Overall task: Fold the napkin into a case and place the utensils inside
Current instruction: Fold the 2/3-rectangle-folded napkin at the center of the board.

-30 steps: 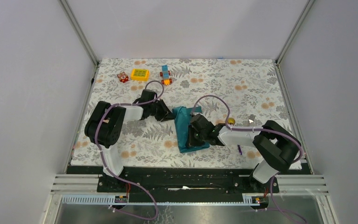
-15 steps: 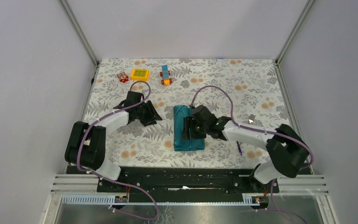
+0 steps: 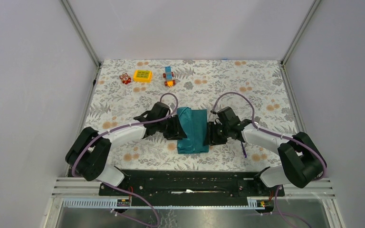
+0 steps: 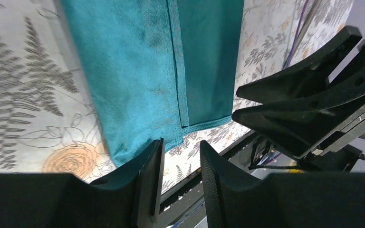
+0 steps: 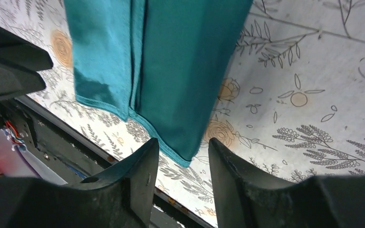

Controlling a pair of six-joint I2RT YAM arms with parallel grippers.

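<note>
napkin: we see the teal napkin (image 3: 193, 129) lying flat on the flowered tablecloth (image 3: 247, 85), mid-table, between the two grippers.
shape: folded to a narrow rectangle, layers overlapping, with a hemmed edge running lengthwise down it (image 4: 178, 71).
long axis: it runs near to far, one short end facing the arm bases, the other the back wall. Sides look close to square with the table edges.
left gripper: the left gripper (image 3: 175, 128) is low at the napkin's left long edge. In the left wrist view its fingers (image 4: 147, 175) stand slightly apart with bare tablecloth in the gap. The napkin's near corner sits just beside one fingertip, not pinched. We read it as released.
right gripper: the right gripper (image 3: 210, 133) is low at the right long edge, facing the left one across the cloth. In the right wrist view its fingers (image 5: 138, 180) are apart. The napkin's near corner (image 5: 180, 159) lies just ahead of the gap, not between the pads. Released, nothing grasped.
utensils: we only make out a thin purple handle (image 3: 244, 151) on the tablecloth, just beside the right arm's forearm and well apart from the napkin. It points roughly near to far. Its head is hidden by the arm. We cannot pick out the second piece.
other items: three small toys sit in a row at the far left, a red-brown block (image 3: 125, 78), a yellow block (image 3: 142, 76) and a blue-orange toy (image 3: 169, 77), all well apart from the napkin.
</note>
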